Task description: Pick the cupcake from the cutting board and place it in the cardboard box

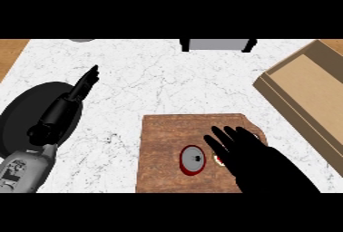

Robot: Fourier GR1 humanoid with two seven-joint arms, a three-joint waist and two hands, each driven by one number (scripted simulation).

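The soda can, red-rimmed with a grey top, sits on the brown wooden cutting board (167, 136) near the view's lower middle. My right hand (244, 152) hovers over the board just right of the can, over the cupcake, fingers straight and spread, holding nothing. A small red and yellow bit (218, 158) peeks out from under its palm. The cardboard box (305, 86) lies open at the right edge, beyond the board. My left hand (84, 84) rests at the left with fingers straight, pointing away over the counter.
A dark round plate (26, 113) lies at the left under my left forearm. A grey and black appliance (218, 44) stands at the counter's far edge. White marble counter (167, 77) stretches between board and box.
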